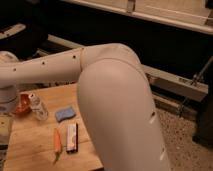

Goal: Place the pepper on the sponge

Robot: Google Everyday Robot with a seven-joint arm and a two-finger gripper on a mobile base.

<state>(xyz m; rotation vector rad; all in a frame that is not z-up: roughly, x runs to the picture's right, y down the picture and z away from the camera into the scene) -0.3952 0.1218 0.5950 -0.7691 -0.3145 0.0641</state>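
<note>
The orange pepper [56,142] lies on the wooden table [35,155] near its front, with its green stem toward me. About a hand's width behind it and slightly to the right rests the light-blue sponge [65,114], apart from the pepper. My gripper [4,128] hangs at the far left edge of the view below the white wrist, well to the left of both and above the table. Nothing shows in it.
A white-and-dark flat bar [72,137] lies just right of the pepper. A clear bottle [38,107] and a red-orange bowl [22,104] stand at the back left. My big white arm [117,100] fills the centre and hides the table's right side.
</note>
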